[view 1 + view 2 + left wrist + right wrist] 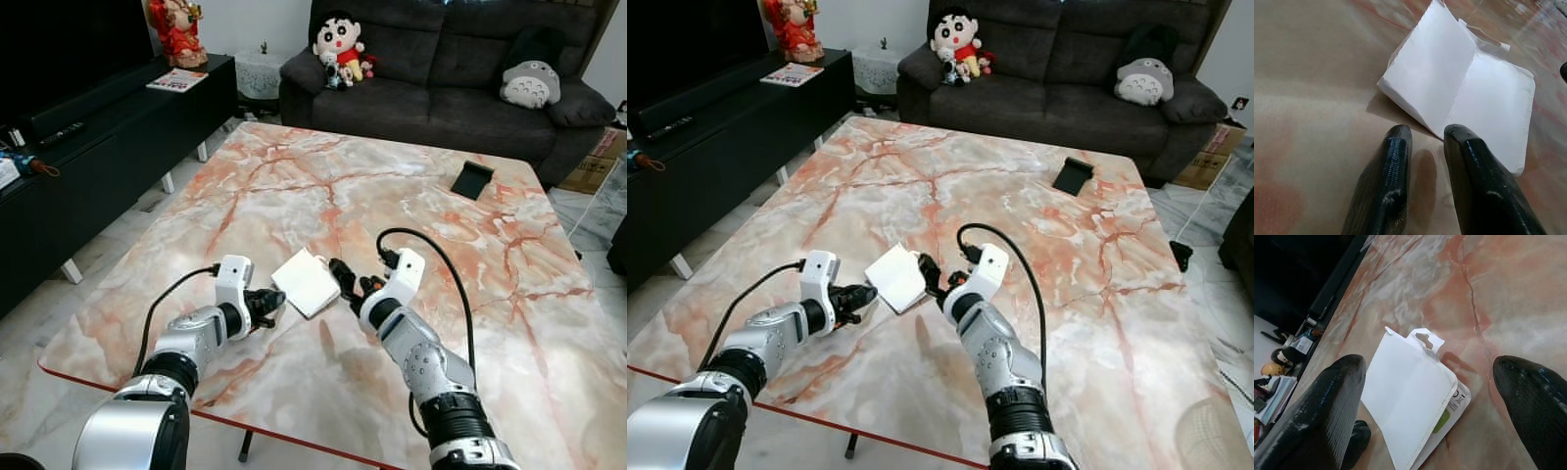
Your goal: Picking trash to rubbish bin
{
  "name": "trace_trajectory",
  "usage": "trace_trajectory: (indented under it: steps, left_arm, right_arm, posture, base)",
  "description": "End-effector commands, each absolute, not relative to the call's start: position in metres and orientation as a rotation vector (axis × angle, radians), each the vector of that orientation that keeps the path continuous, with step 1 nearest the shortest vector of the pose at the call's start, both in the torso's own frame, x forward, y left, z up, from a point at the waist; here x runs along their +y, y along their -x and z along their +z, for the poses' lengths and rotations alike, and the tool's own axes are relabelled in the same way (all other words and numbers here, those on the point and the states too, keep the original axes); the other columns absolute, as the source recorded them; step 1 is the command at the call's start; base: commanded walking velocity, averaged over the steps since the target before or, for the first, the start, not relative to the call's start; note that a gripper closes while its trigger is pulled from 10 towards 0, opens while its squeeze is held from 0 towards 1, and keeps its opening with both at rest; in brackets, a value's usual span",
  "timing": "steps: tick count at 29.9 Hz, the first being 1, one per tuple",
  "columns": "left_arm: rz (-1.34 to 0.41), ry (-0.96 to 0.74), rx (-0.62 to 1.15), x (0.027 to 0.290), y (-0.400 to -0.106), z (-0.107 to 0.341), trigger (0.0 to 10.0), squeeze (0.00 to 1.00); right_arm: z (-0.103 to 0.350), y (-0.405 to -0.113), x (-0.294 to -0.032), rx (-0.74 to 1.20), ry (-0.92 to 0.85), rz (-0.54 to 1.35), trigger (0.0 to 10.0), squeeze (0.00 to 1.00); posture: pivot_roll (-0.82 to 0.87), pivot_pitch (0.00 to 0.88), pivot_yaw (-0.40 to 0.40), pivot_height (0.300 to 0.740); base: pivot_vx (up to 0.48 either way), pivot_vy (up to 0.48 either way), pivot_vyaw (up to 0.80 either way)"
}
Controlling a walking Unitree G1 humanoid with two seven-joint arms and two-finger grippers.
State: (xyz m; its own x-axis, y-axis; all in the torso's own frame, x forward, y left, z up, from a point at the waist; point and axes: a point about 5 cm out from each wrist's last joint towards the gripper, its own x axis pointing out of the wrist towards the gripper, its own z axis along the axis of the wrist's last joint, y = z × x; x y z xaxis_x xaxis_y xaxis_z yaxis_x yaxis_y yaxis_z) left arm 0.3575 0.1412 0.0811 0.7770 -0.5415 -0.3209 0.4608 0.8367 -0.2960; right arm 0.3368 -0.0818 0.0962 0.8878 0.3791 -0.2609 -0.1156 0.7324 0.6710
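A flat white card package (306, 282) with a hang tab lies on the marble table (294, 176), near the front edge. My left gripper (269, 302) rests low on the table just to its left. Its fingers (1396, 147) are partly open with nothing between them, their tips close to the package's folded corner (1464, 88). My right gripper (351, 279) sits at the package's right edge and is wide open. The package (1410, 396) lies ahead between its spread fingers (1342, 382), and I see no contact.
A small black object (472, 179) sits at the table's far right. A dark sofa (441, 69) with plush toys stands behind the table. A black TV cabinet (98, 147) runs along the left. The table's red front edge (245, 421) is close to me.
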Motion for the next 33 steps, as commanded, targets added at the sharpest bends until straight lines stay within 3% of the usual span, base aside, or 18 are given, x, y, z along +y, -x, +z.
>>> trace_trajectory:
  steps: [1, 6, 20, 25, 33]
  left_arm:
    - [-0.521, 0.243, 0.469, 0.141, -0.35, 0.068, 10.0, 0.0]
    - [-0.437, 0.349, 0.519, 0.143, -0.347, 0.059, 10.0, 0.0]
    - [-0.462, 0.314, 0.598, 0.127, -0.338, 0.045, 10.0, 0.0]
    - [-0.47, 0.231, 0.443, 0.126, -0.351, 0.066, 10.0, 0.0]
    - [-0.548, 0.241, 0.228, 0.125, -0.356, 0.106, 10.0, 0.0]
  right_arm:
    - [0.1, -0.334, -0.069, 0.404, -0.727, 0.306, 10.0, 0.0]
    - [0.101, -0.332, -0.066, 0.409, -0.732, 0.317, 10.0, 0.0]
    - [0.101, -0.328, -0.058, 0.433, -0.719, 0.344, 10.0, 0.0]
    - [0.1, -0.327, -0.058, 0.439, -0.717, 0.342, 10.0, 0.0]
    - [0.098, -0.328, -0.061, 0.439, -0.717, 0.333, 10.0, 0.0]
  posture:
    - [-0.05, 0.0, -0.055, 0.74]
    - [-0.05, 0.0, -0.054, 0.74]
    - [-0.05, 0.0, -0.058, 0.74]
    - [-0.05, 0.0, -0.06, 0.74]
    - [-0.04, 0.0, -0.06, 0.74]
  base:
    - [0.0, 0.0, 0.0]
    - [0.0, 0.0, 0.0]
    - [0.0, 0.0, 0.0]
    - [0.0, 0.0, 0.0]
    - [0.0, 0.0, 0.0]
